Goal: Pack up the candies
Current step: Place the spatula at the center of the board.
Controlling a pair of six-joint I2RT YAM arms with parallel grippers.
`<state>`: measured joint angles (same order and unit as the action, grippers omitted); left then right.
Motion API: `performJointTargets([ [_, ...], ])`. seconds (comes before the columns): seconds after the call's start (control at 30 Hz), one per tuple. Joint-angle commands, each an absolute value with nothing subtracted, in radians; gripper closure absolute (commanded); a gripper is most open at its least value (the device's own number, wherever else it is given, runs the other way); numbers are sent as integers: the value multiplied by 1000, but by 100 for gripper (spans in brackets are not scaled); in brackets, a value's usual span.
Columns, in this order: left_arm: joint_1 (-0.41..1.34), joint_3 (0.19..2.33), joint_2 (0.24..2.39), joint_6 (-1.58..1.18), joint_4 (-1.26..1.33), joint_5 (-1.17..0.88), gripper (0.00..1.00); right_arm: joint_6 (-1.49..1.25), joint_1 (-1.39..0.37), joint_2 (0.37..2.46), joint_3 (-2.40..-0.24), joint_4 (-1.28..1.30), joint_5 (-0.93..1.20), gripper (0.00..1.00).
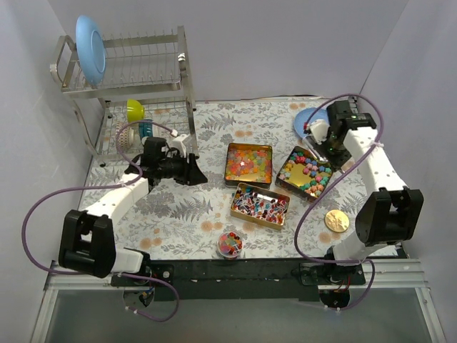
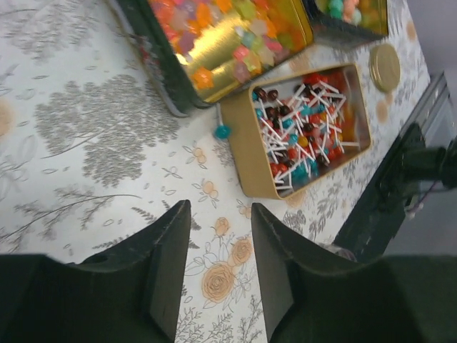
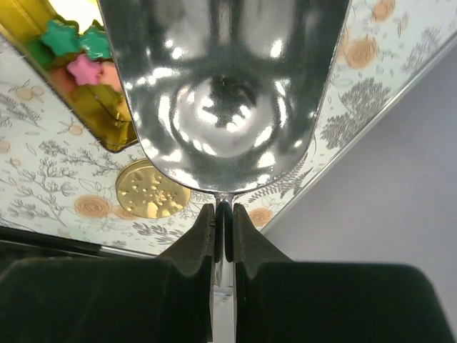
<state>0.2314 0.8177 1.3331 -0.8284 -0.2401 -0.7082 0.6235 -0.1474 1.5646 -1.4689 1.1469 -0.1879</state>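
Candies fill three gold tins: orange-pink gummies (image 1: 248, 163), chunky star pieces (image 1: 308, 173) and stick-wrapped red-blue-white ones (image 1: 260, 205). A small round cup of mixed candies (image 1: 230, 244) stands near the front. My left gripper (image 1: 193, 173) is open and empty, low over the cloth left of the tins; in its wrist view (image 2: 218, 264) I see the stick candies (image 2: 307, 132), the gummies (image 2: 221, 36) and one loose teal candy (image 2: 223, 131). My right gripper (image 3: 223, 221) is shut on the handle of a metal scoop (image 3: 221, 86), whose bowl is empty, above the star candies (image 3: 75, 53); it also shows in the top view (image 1: 330, 148).
A round gold lid (image 1: 336, 220) lies front right, also in the right wrist view (image 3: 151, 189). A blue plate (image 1: 305, 120) lies behind the right gripper. A dish rack (image 1: 128, 78) with a blue plate and a yellow cup stands back left. The table's right edge is close to the right arm.
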Motion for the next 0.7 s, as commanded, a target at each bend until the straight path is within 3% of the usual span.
performJointTargets([
  [0.0,320,896,1376,-752,-287,-732,59,492,44,1600,-1506,1111,-11,99],
  [0.23,328,956,1523,-738,-336,-683,53,503,210,1796,-1537,1069,-26,99],
  [0.37,328,977,1575,-721,-330,-641,42,564,225,1881,-1502,1025,-44,99],
  [0.67,328,973,1598,-704,-371,-597,39,587,229,1999,-1525,965,-60,95],
])
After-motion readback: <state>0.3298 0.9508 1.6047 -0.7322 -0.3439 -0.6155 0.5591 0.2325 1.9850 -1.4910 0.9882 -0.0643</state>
